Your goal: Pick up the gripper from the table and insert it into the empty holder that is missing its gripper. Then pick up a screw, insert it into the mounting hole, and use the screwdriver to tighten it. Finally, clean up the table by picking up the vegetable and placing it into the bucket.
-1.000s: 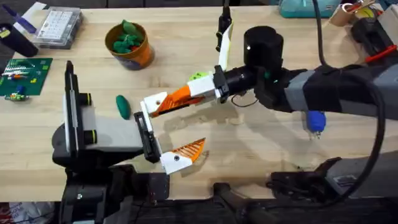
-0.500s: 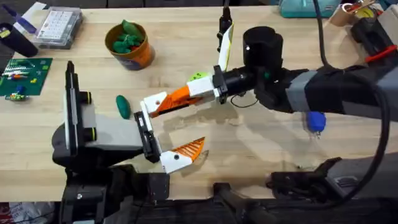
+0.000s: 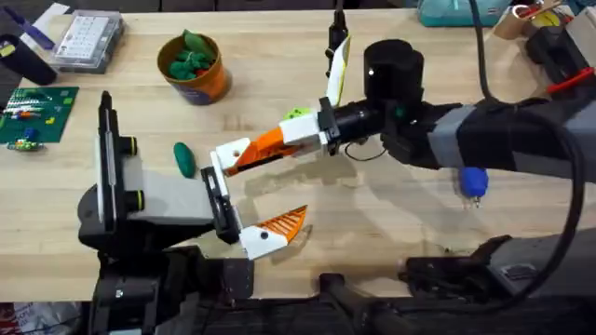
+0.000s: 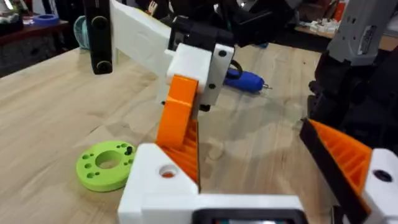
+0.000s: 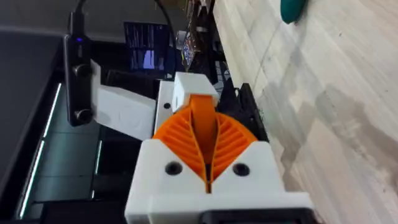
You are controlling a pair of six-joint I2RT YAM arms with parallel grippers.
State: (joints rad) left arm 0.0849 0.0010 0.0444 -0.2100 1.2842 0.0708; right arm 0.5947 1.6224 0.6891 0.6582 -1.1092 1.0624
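We see the right end effector (image 3: 279, 145) clamped on the gripper (image 3: 264, 144), its tip at the holder (image 3: 229, 154) on the open left end effector (image 3: 244, 197); any tilt could jam or drop it.

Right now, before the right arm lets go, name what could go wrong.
1. The orange finger, clamped in the right gripper, meets the holder at an angle; it may jam or drop out once released, as no screw holds it.
2. The screwdriver lies close by the right arm; a swing could roll it away.
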